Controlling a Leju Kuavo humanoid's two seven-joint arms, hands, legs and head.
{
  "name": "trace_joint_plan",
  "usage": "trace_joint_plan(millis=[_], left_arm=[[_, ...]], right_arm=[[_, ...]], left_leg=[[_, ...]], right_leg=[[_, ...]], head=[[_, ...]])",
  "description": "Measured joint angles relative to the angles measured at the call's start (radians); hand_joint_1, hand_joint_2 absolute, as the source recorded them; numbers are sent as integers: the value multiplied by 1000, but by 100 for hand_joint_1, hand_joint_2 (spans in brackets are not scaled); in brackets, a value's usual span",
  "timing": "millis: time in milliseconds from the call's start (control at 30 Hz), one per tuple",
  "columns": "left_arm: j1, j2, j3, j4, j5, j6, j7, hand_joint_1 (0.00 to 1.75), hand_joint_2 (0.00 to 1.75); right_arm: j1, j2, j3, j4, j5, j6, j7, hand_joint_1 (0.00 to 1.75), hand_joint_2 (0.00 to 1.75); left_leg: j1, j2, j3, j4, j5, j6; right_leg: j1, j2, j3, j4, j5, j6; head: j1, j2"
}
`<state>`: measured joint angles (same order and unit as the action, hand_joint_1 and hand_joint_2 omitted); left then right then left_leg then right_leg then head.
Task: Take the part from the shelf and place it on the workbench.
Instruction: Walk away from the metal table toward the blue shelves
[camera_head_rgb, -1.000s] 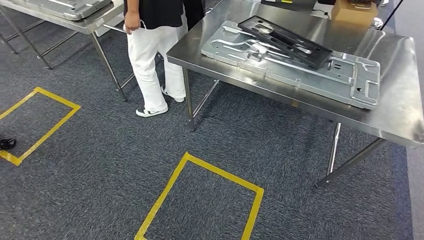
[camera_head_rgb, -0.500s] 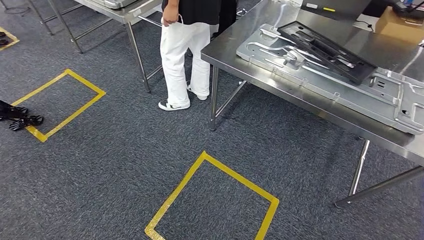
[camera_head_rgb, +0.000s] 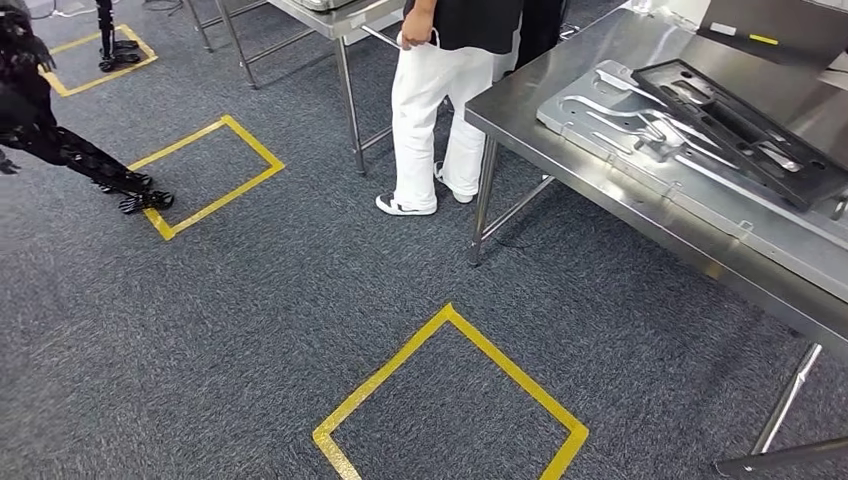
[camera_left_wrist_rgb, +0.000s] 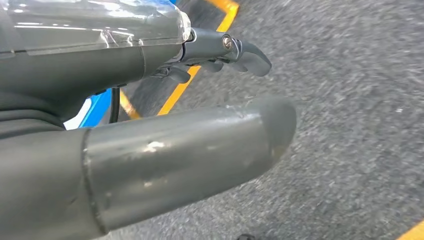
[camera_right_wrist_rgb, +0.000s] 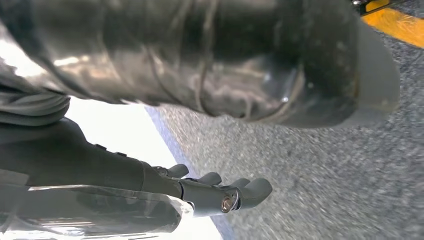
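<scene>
The steel workbench (camera_head_rgb: 520, 100) stands at the right of the head view. On it lies a grey pressed metal plate (camera_head_rgb: 700, 185) with a black frame-like part (camera_head_rgb: 740, 130) resting on top. My left hand (camera_left_wrist_rgb: 150, 100) hangs over the grey carpet, thumb and fingers (camera_left_wrist_rgb: 240, 50) held apart with nothing between them. My right hand (camera_right_wrist_rgb: 200, 125) hangs the same way, its thick thumb apart from the dark fingers (camera_right_wrist_rgb: 230, 195), holding nothing.
A person in white trousers (camera_head_rgb: 430, 110) stands between the workbench and a second steel table (camera_head_rgb: 340, 15). Yellow tape squares (camera_head_rgb: 385, 368) (camera_head_rgb: 255, 143) mark the carpet. Another dark robot's legs (camera_head_rgb: 70, 150) stand at the far left.
The whole picture has slid to the right, so the camera has turned left. The workbench now sits nearer the right edge, and the dark robot's legs have come into view at the left.
</scene>
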<state>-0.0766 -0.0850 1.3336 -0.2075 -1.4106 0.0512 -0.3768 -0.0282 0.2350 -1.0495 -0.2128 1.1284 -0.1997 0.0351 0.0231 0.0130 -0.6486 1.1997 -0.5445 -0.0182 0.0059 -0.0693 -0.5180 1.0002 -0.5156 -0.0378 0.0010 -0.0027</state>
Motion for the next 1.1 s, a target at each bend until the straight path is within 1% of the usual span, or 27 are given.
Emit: trace_joint_plan(millis=[67,100,133,200,233,267,333,367,400,433,467,500,533,567,600,633,700,733,767,833,867,900,933,967,1000,1033,1100], left_arm=[[-4,2,0,0,0,0,-1,0,0],[-5,2,0,0,0,0,-2,0,0],[-6,3,0,0,0,0,-3,0,0],[-1,3,0,0,0,0,-4,0,0],[1,3,0,0,0,0,-4,0,0],[1,2,0,0,1,0,-4,0,0],[-2,2,0,0,2,0,-4,0,0],[-3,2,0,0,2,0,-4,0,0],[-3,2,0,0,3,-1,-4,0,0],[-2,2,0,0,4,-1,-4,0,0],[-2,2,0,0,4,-1,-4,0,0],[-1,2,0,0,4,-2,-4,0,0],[-2,2,0,0,5,-2,-4,0,0],[-3,2,0,0,5,-2,-4,0,0],[-5,2,0,0,5,-2,-4,0,0],[-6,2,0,0,5,-2,-4,0,0],[-5,2,0,0,4,-3,-4,0,0],[-4,2,0,0,4,-3,-4,0,0],[-3,2,0,0,4,-3,-5,0,0],[-8,2,0,0,4,-3,-6,0,0],[-11,2,0,0,4,-2,-6,0,0],[-12,3,0,0,4,-2,-6,0,0],[-12,3,0,0,4,-2,-7,0,0],[-11,3,0,0,5,-1,-7,0,0],[-10,3,0,0,5,-1,-7,0,0],[-9,4,0,0,5,0,-7,0,0],[-12,7,0,0,6,0,-10,0,0]], right_arm=[[-1,0,0,1,0,0,0,0,0],[-1,0,-1,1,1,1,0,0,0],[-2,0,-1,1,1,2,1,0,0],[-6,0,-1,1,3,3,3,0,0],[-7,-1,-1,1,3,3,5,0,0],[-7,-1,-1,2,3,4,8,0,0],[-5,-2,-1,2,3,4,13,0,0],[-4,-2,-2,2,3,5,15,0,0],[-3,-2,-2,2,3,6,16,0,0],[-3,-3,-2,3,4,7,17,0,0],[-3,-4,-2,3,4,8,19,0,0],[-3,-5,-2,3,5,10,20,0,0],[-2,-5,-2,3,6,12,20,0,0],[-1,-6,-2,3,7,14,20,0,0],[-2,-6,-2,4,7,16,20,0,0],[-2,-6,-2,5,7,18,20,0,0],[-6,-7,-2,6,8,19,20,0,0],[-6,-8,-2,6,8,19,20,0,0],[-7,-8,-2,6,8,19,20,0,0],[-5,-8,-3,6,8,19,19,0,0],[-4,-8,-3,6,8,19,18,0,0],[-4,-8,-3,6,8,19,16,0,0],[-4,-8,-3,7,8,19,15,0,0],[-5,-8,-4,7,8,19,13,0,0],[-6,-8,-4,7,8,19,11,0,0],[-7,-8,-4,7,8,19,10,0,0],[-8,-8,-5,8,9,19,10,0,0]], left_leg=[[-10,52,76,-132,41,15],[-15,69,96,-169,48,22],[-20,74,102,-183,47,27],[-18,51,102,-191,54,35],[-14,41,105,-197,58,40],[-10,30,106,-203,64,45],[-5,8,104,-209,72,54],[-5,-5,101,-208,74,55],[-4,-19,99,-208,75,55],[-3,-33,98,-207,75,54],[0,-47,99,-206,76,51],[3,-61,99,-204,75,47],[6,-75,98,-200,74,40],[7,-87,94,-193,72,31],[8,-98,88,-188,72,22],[9,-109,81,-186,73,12],[13,-127,73,-189,79,-6],[14,-118,69,-185,77,-10],[15,-98,59,-167,65,-12],[12,-42,13,-69,6,-13],[11,-28,-19,0,-30,-13],[10,-22,-47,62,-56,-14],[9,-20,-60,98,-66,-13],[8,-18,-54,95,-56,-9],[6,-15,-27,54,-31,-4],[1,-3,14,-16,2,3],[-12,33,85,-144,41,19]], right_leg=[[6,-24,3,8,-8,6],[8,-34,4,11,-12,11],[10,-45,6,13,-14,14],[9,-60,11,14,-19,22],[8,-46,10,22,-28,27],[5,-21,2,46,-47,33],[-4,42,-47,154,-111,44],[-10,58,-81,222,-140,48],[-15,64,-108,274,-154,53],[-20,66,-119,293,-147,57],[-26,67,-111,270,-120,61],[-31,74,-87,214,-79,65],[-38,95,-59,146,-44,68],[-42,122,-34,86,-20,70],[-43,144,-22,50,-9,69],[-42,158,-18,37,-10,65],[-38,143,-21,35,-8,49],[-37,131,-19,32,-5,40],[-37,118,-18,28,-2,30],[-31,88,-18,23,2,15],[-26,73,-20,23,2,11],[-22,58,-22,23,1,9],[-17,44,-22,23,1,8],[-13,31,-22,23,0,7],[-10,18,-21,23,0,6],[-7,7,-19,23,-2,6],[0,-14,-15,25,-5,10]], head=[[0,0],[0,0],[1,0],[0,0],[1,0],[1,0],[2,0],[2,0],[2,0],[2,0],[2,0],[2,0],[2,0],[2,0],[2,0],[2,0],[1,0],[1,0],[1,0],[0,0],[0,0],[0,0],[0,0],[0,0],[0,0],[0,0],[1,0]])
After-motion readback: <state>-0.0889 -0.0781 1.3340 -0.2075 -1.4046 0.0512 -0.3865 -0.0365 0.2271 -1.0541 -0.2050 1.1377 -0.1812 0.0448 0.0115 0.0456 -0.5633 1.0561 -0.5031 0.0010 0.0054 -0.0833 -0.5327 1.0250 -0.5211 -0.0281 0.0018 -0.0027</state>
